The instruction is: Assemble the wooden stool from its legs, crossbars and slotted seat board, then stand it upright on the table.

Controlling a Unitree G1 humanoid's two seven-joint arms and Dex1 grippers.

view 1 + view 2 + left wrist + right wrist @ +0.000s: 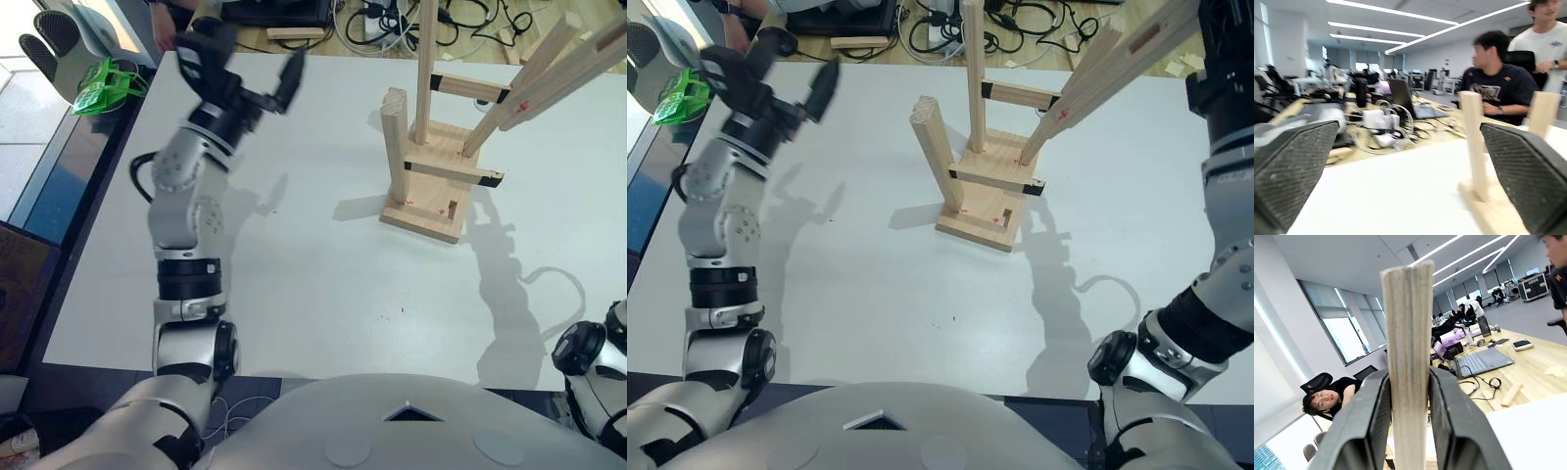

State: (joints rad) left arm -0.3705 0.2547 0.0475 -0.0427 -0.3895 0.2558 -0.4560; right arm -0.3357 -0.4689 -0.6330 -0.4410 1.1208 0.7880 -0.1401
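The partly built stool lies seat-down at the table's far right, its seat board point(423, 217) flat on the white table point(313, 284). Two legs of about equal length rise from the board. Two more legs point(554, 69) lean up and to the right. Crossbars point(475, 90) with black tape link the legs. My right gripper point(1408, 382) is shut on the top of one leaning leg point(1408, 323), high above the table. At the far left my left gripper point(245, 73) hovers open and holds nothing. Its pads point(1293, 166) frame the distant stool point(1476, 147).
A green object point(103, 83) sits just off the table's far left corner beside a dark chair. Cables and loose wood pieces point(294, 32) lie beyond the far edge. A hand point(167, 29) shows at the far edge near my left gripper.
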